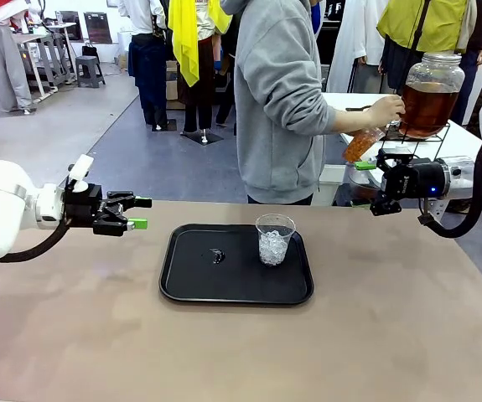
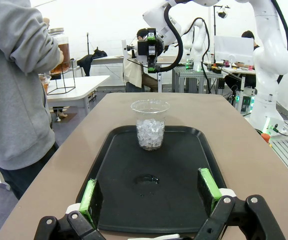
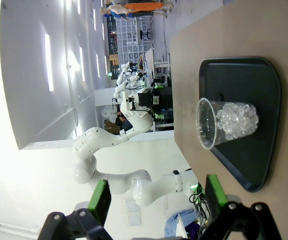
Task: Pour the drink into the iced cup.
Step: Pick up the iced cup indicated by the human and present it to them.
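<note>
The iced cup, clear plastic with ice in its lower half, stands upright on the right part of a black tray. The drink is amber liquid in a big glass jar on a wire stand on a white table behind, at the right. A person in a grey hoodie holds a small cup of amber liquid by the jar's tap. My left gripper hovers open left of the tray, facing the iced cup. My right gripper hangs open, right of the tray and higher, with the iced cup ahead of it.
A small wet spot lies on the tray left of the cup. The brown tabletop spreads bare around the tray. The person's body stands at the far edge behind the tray. Other people and tables are farther back.
</note>
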You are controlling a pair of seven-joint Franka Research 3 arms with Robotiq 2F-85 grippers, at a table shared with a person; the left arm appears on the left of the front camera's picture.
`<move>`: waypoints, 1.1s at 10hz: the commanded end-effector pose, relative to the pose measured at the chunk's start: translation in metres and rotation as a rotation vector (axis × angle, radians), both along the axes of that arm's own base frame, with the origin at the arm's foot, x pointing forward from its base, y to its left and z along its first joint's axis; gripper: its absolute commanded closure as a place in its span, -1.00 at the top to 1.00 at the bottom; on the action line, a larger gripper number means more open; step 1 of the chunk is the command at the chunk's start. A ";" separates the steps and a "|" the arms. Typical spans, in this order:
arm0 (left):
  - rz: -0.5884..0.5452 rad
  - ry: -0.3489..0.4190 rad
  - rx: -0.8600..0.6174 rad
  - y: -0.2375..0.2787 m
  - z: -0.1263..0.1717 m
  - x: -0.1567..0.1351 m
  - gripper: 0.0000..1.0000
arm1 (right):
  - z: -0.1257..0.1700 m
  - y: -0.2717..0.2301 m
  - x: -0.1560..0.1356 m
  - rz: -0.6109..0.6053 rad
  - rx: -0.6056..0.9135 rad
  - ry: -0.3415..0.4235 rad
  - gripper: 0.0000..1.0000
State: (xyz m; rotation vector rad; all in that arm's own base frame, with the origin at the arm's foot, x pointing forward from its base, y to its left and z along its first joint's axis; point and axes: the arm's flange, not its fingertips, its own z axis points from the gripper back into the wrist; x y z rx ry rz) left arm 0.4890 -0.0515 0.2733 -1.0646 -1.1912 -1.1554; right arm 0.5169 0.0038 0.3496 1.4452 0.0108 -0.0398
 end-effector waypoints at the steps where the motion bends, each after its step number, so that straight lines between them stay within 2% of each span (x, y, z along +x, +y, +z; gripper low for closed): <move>1: 0.000 0.002 0.000 -0.001 0.002 0.001 1.00 | 0.001 0.000 0.000 -0.005 -0.005 -0.003 1.00; 11: 0.000 0.002 0.000 -0.001 0.002 0.001 1.00 | 0.001 0.000 0.000 -0.005 -0.005 -0.003 1.00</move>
